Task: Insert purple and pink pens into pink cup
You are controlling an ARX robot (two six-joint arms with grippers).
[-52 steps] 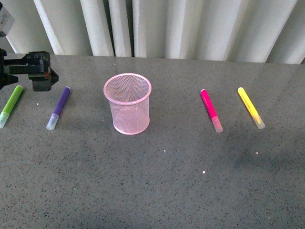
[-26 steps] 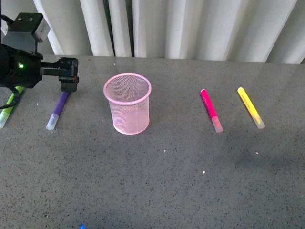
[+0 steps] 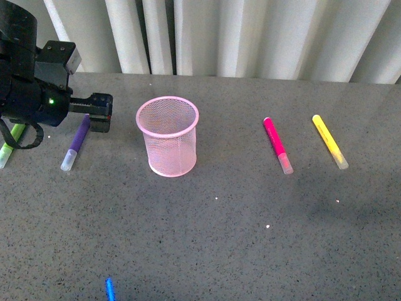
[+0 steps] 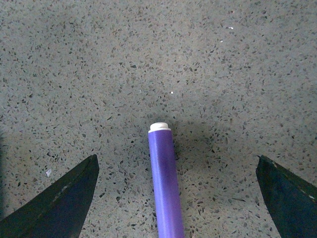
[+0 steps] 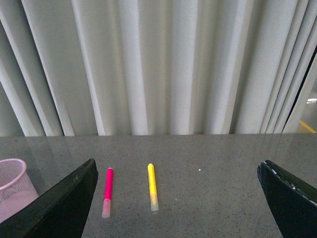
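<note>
Rightward since a second ago, the left gripper (image 3: 100, 118) hangs over the far end of the purple pen (image 3: 78, 140), spread wide, touching nothing. That pen lies on the desk (image 3: 250, 238) left of the pink cup (image 3: 168, 141), the pink pen (image 3: 276, 143) right of it. The right gripper (image 5: 177, 165) is spread wide, empty.

My left arm (image 3: 25, 94) covered far end of purple pen (image 3: 75, 145) and far part of green marker (image 3: 5, 152), which left edge also cut. Left wrist view lost pen's capped end past frame edge; my left fingers (image 4: 59, 203) showed only as 2 cropped tips. Right wrist view cropped pink cup (image 5: 15, 193). Blue object (image 3: 110, 290) at bottom edge too small to identify.
</note>
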